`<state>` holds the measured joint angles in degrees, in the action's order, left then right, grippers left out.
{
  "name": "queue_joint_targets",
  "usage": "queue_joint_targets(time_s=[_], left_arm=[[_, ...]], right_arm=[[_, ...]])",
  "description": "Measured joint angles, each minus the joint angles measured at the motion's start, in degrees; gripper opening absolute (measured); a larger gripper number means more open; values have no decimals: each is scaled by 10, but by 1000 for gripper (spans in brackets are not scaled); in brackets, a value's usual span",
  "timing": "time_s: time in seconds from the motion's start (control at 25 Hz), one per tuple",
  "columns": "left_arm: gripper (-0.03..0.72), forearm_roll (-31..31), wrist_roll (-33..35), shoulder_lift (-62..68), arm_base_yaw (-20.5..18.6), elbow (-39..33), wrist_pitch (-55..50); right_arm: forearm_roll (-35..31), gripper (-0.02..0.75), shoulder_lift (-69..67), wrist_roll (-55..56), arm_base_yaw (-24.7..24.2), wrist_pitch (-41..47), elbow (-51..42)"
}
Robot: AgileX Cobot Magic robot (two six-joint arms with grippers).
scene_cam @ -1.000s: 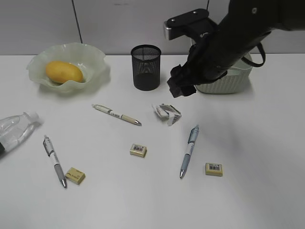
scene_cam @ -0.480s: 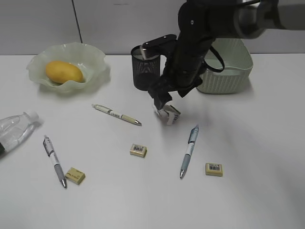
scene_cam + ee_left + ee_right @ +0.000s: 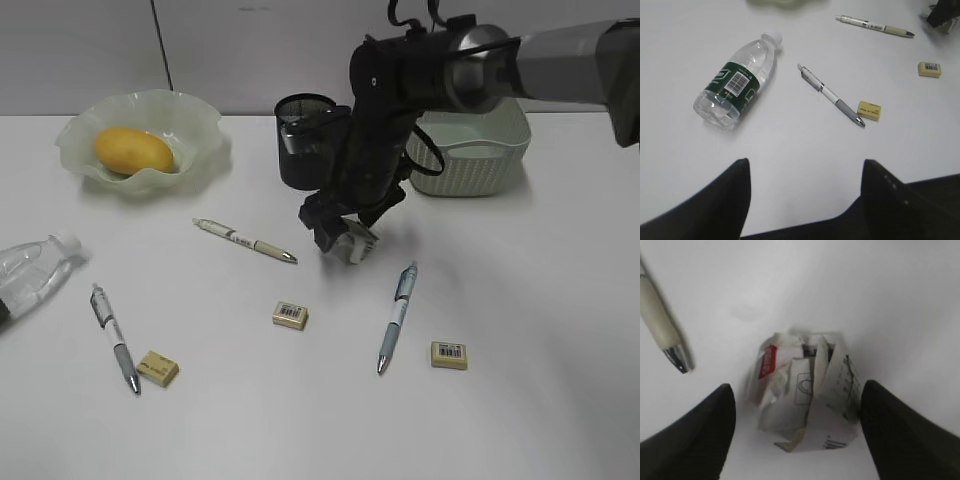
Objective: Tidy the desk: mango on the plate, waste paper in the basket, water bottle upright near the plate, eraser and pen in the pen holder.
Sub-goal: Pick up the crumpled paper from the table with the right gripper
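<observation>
The mango (image 3: 133, 150) lies in the ruffled plate (image 3: 205, 130) at the back left. The waste paper (image 3: 358, 243) (image 3: 807, 390) lies on the desk (image 3: 560, 300) in front of the pen holder (image 3: 305, 140). My right gripper (image 3: 338, 232) (image 3: 797, 412) is open, low over the wad, one finger on each side, apart from it. The water bottle (image 3: 30, 272) (image 3: 737, 82) lies on its side at the left edge. My left gripper (image 3: 805, 172) is open and empty above bare desk. Three pens (image 3: 245, 240) (image 3: 115, 338) (image 3: 397, 315) and three erasers (image 3: 290, 315) (image 3: 158, 368) (image 3: 449, 354) lie scattered.
The pale green basket (image 3: 480, 160) stands at the back right, behind my right arm. A pen tip (image 3: 662, 335) lies just left of the wad in the right wrist view.
My right arm has swung left from beside the basket and come down, bringing its open gripper over the waste paper. Nothing on the desk has moved.
</observation>
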<state>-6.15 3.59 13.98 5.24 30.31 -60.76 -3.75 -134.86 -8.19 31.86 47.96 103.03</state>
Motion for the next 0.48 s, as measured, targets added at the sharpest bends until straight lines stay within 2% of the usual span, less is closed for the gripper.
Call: queue_joint_targets(time_s=[0.12, 0.2, 0.24, 0.28, 0.36, 0.4, 0.44, 0.48], left_arm=[[523, 0, 0, 0, 0, 0, 0], [523, 0, 0, 0, 0, 0, 0], [523, 0, 0, 0, 0, 0, 0], [523, 0, 0, 0, 0, 0, 0], [523, 0, 0, 0, 0, 0, 0], [523, 0, 0, 0, 0, 0, 0], [519, 0, 0, 0, 0, 0, 0], [516, 0, 0, 0, 0, 0, 0]], right_arm=[[16, 594, -12, 1, 0, 1, 1], [37, 550, -19, 9, 0, 1, 1], [41, 506, -19, 13, 0, 1, 1], [52, 430, -19, 20, 0, 1, 1], [69, 232, -16, 27, 0, 0, 3], [74, 167, -11, 28, 0, 0, 3], [77, 132, -7, 30, 0, 1, 3], [78, 132, -3, 30, 0, 2, 3]])
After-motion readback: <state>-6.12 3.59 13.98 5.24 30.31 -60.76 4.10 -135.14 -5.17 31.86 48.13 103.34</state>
